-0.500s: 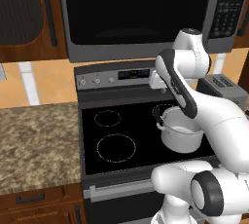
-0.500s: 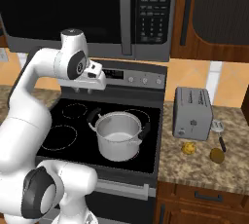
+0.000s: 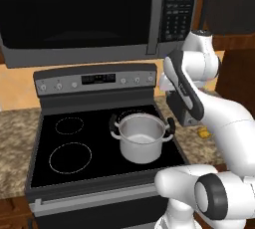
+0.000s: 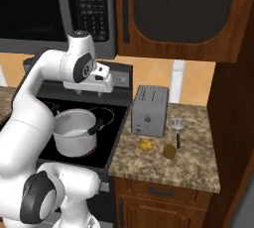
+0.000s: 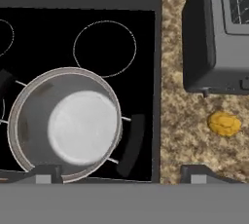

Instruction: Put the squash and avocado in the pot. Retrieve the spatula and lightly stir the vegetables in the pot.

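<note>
The steel pot [image 4: 75, 132] stands empty on the stove's front right burner, also seen as the pot [image 3: 142, 136] and from above as the pot [image 5: 65, 123]. The yellow squash [image 4: 145, 144] lies on the granite counter in front of the toaster, and the squash [image 5: 224, 123] appears at the right of the hand view. Beside it sits the olive-brown avocado [image 4: 169, 151]. The spatula [image 4: 177, 125] lies just behind the avocado, slotted head away from me. My gripper [image 4: 92, 90] hangs open and empty above the pot's right side; the gripper [image 5: 122, 173] has its tips wide apart.
A grey toaster [image 4: 150, 110] stands on the counter right of the stove, between the wall and the vegetables. The microwave [image 4: 74, 9] hangs above the stove, and a wooden cabinet wall [image 4: 233, 123] closes the counter's right end.
The whole picture has shifted left in both base views, so the base has driven right. The arm keeps about the same pose, and the pot and vegetables have not moved.
</note>
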